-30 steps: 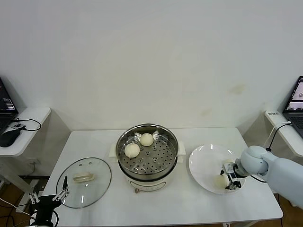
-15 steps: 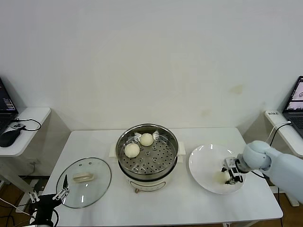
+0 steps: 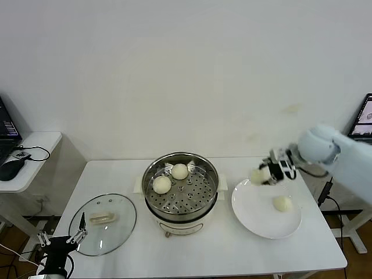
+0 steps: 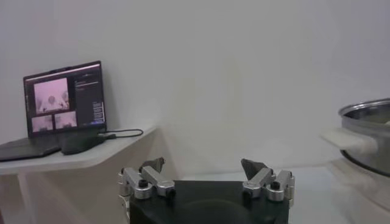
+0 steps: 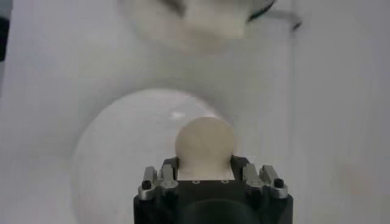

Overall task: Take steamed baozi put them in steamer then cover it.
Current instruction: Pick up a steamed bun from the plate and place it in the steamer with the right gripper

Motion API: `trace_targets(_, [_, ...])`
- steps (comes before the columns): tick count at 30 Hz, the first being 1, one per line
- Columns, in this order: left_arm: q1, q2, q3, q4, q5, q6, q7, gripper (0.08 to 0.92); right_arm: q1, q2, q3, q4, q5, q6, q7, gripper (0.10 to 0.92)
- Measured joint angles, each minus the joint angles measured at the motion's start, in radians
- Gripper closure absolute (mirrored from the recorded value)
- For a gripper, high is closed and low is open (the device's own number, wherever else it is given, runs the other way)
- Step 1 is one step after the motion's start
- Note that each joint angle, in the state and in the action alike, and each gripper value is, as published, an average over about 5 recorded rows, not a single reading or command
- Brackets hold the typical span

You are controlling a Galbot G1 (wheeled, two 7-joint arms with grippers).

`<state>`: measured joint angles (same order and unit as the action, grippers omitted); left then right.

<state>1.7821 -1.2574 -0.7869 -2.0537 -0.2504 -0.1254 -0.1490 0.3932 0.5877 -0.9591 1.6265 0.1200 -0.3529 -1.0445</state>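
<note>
Baozi (image 5: 204,141) clamped in right tool (image 3: 268,173), base hidden; left tool (image 4: 206,177) spread empty.

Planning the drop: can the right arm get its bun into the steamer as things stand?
Probably yes. The right hand holds a bun above the plate, the steamer is uncovered, and its lid lies aside.
</note>
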Motion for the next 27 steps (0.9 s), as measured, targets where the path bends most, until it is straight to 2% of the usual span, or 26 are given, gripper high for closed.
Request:
trace_targets(12, [0.004, -0.008, -0.023, -0.007, -0.007, -0.005, -0.001, 0.177, 0.161, 0.261, -0.174, 0.001, 0.084, 0.090, 0.040, 0.474])
trace_targets(27, [-0.002, -0.024, -0.025, -0.005, -0.012, -0.020, -0.005, 0.177, 0.149, 0.519, -0.328, -0.078, -0.035, 0.334, 0.065, 0.455])
